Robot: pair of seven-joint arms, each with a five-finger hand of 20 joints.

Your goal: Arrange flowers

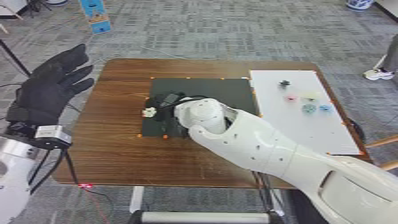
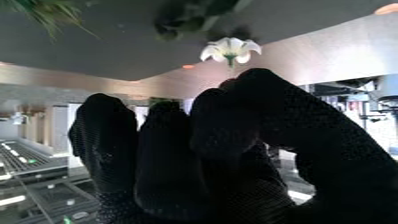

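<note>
In the head view my right hand (image 1: pixel 169 106) is over the left part of the black mat (image 1: pixel 206 86), and a small white flower (image 1: pixel 149 112) is at its fingertips. The right wrist view has the white flower (image 2: pixel 231 49) with its petals spread, its short green stem pointing towards the pinched thumb and finger of my right hand (image 2: pixel 266 105). Dark leaves (image 2: pixel 191 19) and a spiky green tuft (image 2: pixel 55 14) are beyond it. My left hand (image 1: pixel 55 87) is off the table's left side, fingers straight.
On the white board (image 1: pixel 306 130) at the right of the wooden table (image 1: pixel 111 115) lie a dark piece (image 1: pixel 284 83), a pink flower (image 1: pixel 290 98), a pale yellow one (image 1: pixel 309 95), a green one (image 1: pixel 308 108) and a blue one (image 1: pixel 325 107). Small orange marks edge the mat.
</note>
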